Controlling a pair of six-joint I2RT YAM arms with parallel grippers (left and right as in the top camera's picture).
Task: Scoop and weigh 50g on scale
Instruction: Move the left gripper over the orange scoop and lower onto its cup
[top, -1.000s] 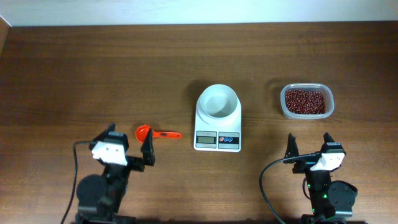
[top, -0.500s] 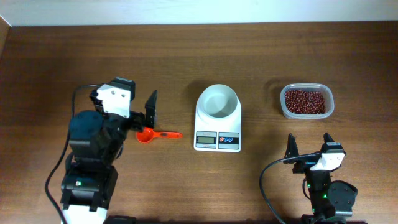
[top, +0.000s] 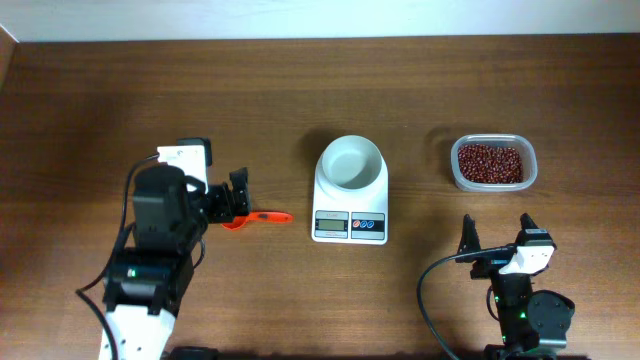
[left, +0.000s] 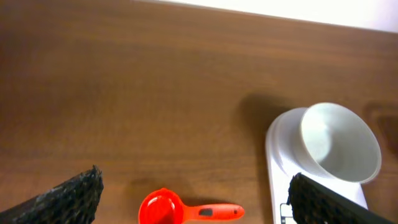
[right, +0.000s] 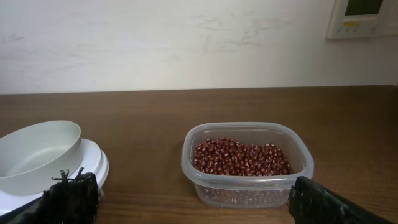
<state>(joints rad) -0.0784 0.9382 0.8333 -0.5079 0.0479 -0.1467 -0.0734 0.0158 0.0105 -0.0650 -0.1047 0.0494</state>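
Observation:
A small red scoop (left: 186, 212) lies flat on the table, its handle (top: 270, 216) pointing right toward the scale (top: 349, 213). The white scale carries a round white bowl (top: 350, 163), empty. My left gripper (top: 228, 200) hangs open high above the scoop's cup; in the left wrist view the scoop lies between the left gripper's (left: 194, 179) black fingers (left: 65, 199), untouched. My right gripper (top: 497, 236) rests open near the front edge. In the right wrist view, the right gripper (right: 193, 186) faces the clear tub of red beans (right: 247, 160).
The bean tub (top: 492, 163) stands right of the scale, a hand's width apart. The scale's bowl (right: 37, 152) shows left of the tub in the right wrist view. A pale wall runs behind the table's far edge (top: 320, 40). Cables trail from both arm bases.
My left arm has left its resting place at the front, swung forward and is still high above the red scoop. The right arm, scale and tub have not moved.

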